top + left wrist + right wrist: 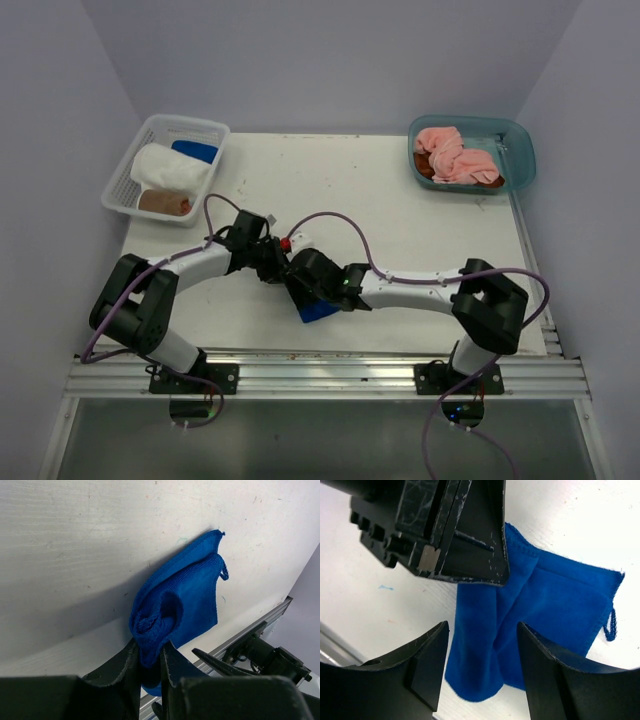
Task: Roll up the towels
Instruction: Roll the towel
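- Left hand pinched a bunched fold of the blue towel, dark fingers pressed together on the soft terry.
- Right hand hung spread over the same cloth, one black finger on either side of a lengthwise crease; whether it touched could not be told.
- That towel lay partly folded at the middle, close to the near edge of the table, with a stitched hem and a small corner loop.
- A wide stretch of scuffed white table lay between the hands and the teal tub at far right, where pink towels sat crumpled.
- At far left, the mesh basket held a white roll, a brown roll and a blue cloth.
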{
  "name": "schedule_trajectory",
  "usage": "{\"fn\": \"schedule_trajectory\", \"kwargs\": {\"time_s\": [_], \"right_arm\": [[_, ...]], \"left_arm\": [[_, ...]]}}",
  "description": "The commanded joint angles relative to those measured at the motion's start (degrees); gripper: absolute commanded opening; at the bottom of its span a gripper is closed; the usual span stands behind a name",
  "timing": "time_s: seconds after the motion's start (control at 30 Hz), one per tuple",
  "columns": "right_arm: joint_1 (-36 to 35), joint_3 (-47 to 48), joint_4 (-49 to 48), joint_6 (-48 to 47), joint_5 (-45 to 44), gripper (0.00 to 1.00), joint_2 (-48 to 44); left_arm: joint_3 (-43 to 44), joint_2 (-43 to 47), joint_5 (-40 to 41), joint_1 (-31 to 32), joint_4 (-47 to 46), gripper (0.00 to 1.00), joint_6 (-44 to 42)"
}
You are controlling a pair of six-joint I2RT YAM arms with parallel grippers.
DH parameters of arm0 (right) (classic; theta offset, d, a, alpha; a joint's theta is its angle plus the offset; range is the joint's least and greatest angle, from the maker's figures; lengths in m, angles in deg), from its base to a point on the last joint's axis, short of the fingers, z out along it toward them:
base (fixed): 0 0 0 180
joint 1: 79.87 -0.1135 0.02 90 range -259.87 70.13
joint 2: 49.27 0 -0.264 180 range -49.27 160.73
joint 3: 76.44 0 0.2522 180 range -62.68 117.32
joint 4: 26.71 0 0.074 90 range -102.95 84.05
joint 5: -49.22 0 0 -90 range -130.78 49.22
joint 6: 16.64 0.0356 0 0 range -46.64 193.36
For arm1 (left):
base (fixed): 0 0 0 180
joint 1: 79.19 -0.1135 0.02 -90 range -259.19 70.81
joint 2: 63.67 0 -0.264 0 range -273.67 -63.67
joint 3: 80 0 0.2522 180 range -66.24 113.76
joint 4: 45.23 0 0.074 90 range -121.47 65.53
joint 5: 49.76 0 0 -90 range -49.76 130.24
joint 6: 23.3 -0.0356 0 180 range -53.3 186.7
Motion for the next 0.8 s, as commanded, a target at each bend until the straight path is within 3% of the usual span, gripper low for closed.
{"fn": "schedule_trajectory", "kwargs": {"time_s": [0.0,0.17,0.3,0.4,0.57,0.67,0.7,0.77], "right_arm": [[-0.59,3.5,1.36,-3.22,-3.45,0.6,2.53],[-0.68,5.97,0.05,-2.79,-2.57,0.56,6.93],[-0.68,6.23,-1.19,-2.34,-2.49,0.47,8.33],[-0.68,7.11,-1.72,-1.64,-1.7,0.34,9.47],[2.3,2.81,-7.41,3.27,4.98,0.01,6.85],[4.94,-0.79,-11.62,5.83,8.67,0.0,4.74],[5.64,-2.72,-12.96,6.44,10.16,0.0,3.51],[8.01,-4.75,-16.81,8.63,14.54,0.0,2.54]], "left_arm": [[-0.38,1.46,0.31,-0.06,0.23,0.15,1.17],[-0.73,1.63,-0.21,-0.06,-0.3,0.15,1.35],[-0.91,1.37,-0.56,-0.06,-0.47,0.15,1.26],[-1.17,0.93,-1.18,-0.06,-0.91,0.15,1.26],[-1.08,2.42,-1.88,-0.06,-0.74,0.17,1.7],[-0.91,3.3,-1.8,-0.14,-0.3,0.29,1.79],[-0.65,3.3,-1.71,-0.14,-0.21,0.39,1.7],[-0.29,3.3,-1.62,-0.14,0.41,0.48,1.35]]}}
